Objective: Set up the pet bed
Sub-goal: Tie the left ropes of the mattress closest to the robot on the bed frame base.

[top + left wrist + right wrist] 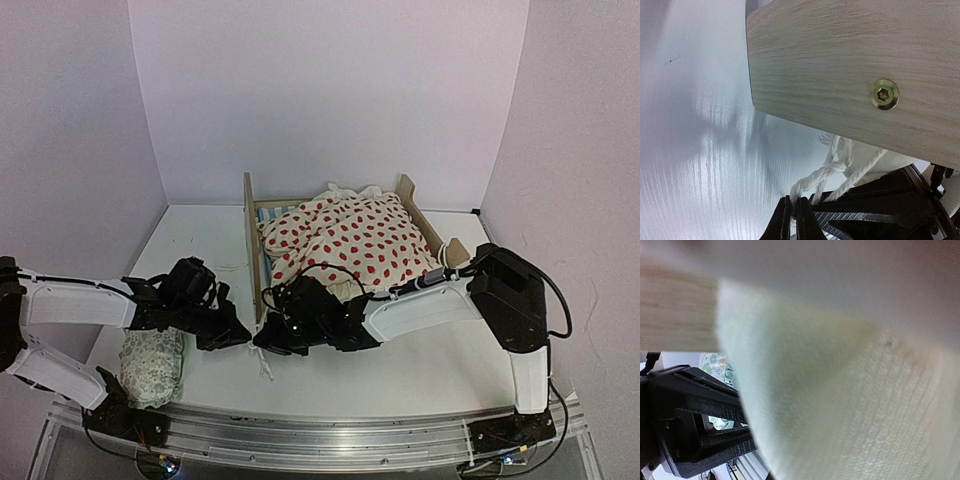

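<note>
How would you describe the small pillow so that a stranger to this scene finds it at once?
Start from the wooden pet bed on the white table, then go to the table's near left corner, beside the left arm. The pillow lies there, outside the bed; it is pale with a fine green print, unlike the red-dotted blanket heaped in the bed.

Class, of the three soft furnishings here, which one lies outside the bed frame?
The green-patterned pillow, at the near-left corner of the table. The red-dotted blanket and striped mattress both lie on the frame.
</note>
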{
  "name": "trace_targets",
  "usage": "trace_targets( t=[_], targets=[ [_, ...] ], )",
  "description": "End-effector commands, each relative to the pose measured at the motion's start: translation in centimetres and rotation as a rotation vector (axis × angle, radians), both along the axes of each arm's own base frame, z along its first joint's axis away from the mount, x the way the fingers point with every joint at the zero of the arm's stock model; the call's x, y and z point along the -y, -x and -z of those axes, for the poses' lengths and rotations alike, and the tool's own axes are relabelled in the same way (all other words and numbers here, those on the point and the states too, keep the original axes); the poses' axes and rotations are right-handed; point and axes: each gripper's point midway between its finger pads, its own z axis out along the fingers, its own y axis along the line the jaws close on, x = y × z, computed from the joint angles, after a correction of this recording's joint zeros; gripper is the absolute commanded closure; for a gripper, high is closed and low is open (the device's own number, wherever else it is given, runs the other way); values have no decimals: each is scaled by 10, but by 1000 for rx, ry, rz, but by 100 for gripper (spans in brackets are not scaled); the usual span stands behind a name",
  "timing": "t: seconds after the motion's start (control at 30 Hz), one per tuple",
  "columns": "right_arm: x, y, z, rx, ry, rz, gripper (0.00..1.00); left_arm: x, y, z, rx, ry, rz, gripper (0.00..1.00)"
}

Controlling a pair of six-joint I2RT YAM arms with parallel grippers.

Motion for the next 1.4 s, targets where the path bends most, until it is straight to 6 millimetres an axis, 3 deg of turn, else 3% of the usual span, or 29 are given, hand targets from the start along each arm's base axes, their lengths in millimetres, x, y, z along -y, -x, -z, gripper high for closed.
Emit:
trace_targets(
  t=[0.0, 0.33, 0.57, 0.77, 1.1, 1.17, 1.3, 1.37],
  targets=[
    [-8, 30, -10, -67, -25, -110, 100, 14, -15, -24, 79, 43, 20, 94],
    [-13, 32, -13, -69, -36, -133, 100, 32, -31, -35, 126, 12, 102, 95],
    [-12, 29, -13, -68, -36, -131, 100, 37, -35, -34, 120, -21, 136, 82],
    [-11, 28, -14, -64, -36, -129, 100, 32, -34, -46, 133, -42, 126, 70],
    [-11, 28, -15, -63, -39, -133, 100, 2, -29, -66, 156, -94, 53, 58],
    [-12, 28, -16, -64, -42, -136, 100, -3, -28, -65, 133, -63, 37, 60],
    [-12, 27, -18, -66, -47, -136, 100, 1, -23, -74, 139, 181, 41, 60],
    [-12, 26, -18, -70, -48, -135, 100, -4, -20, -67, 119, 238, 26, 60]
  ],
)
